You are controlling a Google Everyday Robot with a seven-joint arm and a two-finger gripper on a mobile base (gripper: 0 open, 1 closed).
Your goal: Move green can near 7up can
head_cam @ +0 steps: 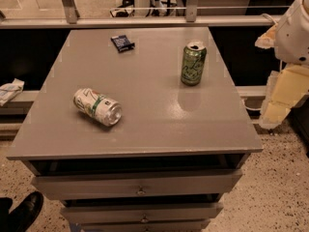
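Cans: you have two on the grey table (pixel 145 129), one green can (pixel 193 63) and one 7up can (pixel 97 107).
Green can: it stands upright at the back right of the tabletop, long axis vertical, silver top facing up.
7up can: it lies on its side at the front left, long axis running from back left to front right, one silver end turned towards you.
Gap: the two cans sit well apart.
Other item: one dark blue packet (pixel 122 42) lies flat near the back edge.
Gripper (pixel 280 98): it hangs off the table's right edge, apart from both cans.
Grip state: it is released.
Drawers: two knobs show below.
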